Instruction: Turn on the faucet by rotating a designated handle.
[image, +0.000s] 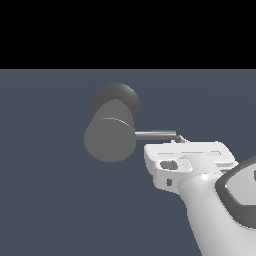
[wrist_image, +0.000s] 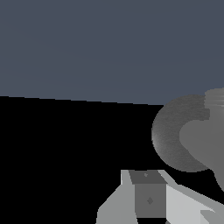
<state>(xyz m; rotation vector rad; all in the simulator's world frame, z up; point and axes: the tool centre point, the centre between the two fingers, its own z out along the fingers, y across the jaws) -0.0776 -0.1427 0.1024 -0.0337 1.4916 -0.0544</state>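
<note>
Faucet (image: 110, 137) sits mid-scene on a plain blue-grey floor (image: 45, 200). Nearest the exterior cam, the white robot arm (image: 210, 210) enters from the lower right. Its gripper (image: 178, 139) reaches w/ its tip at the free end of the thin handle (image: 155, 134); finger spread can't be told. Beyond, the thick cylinder shows its flat round face, w/ the dark knob (image: 122, 96) farthest back.

A flat, even slate-blue matte ground plane (image: 45, 200) fills the scene beneath a featureless black void band (image: 128, 30) across the top, lit softly without distinct shadows.
</note>
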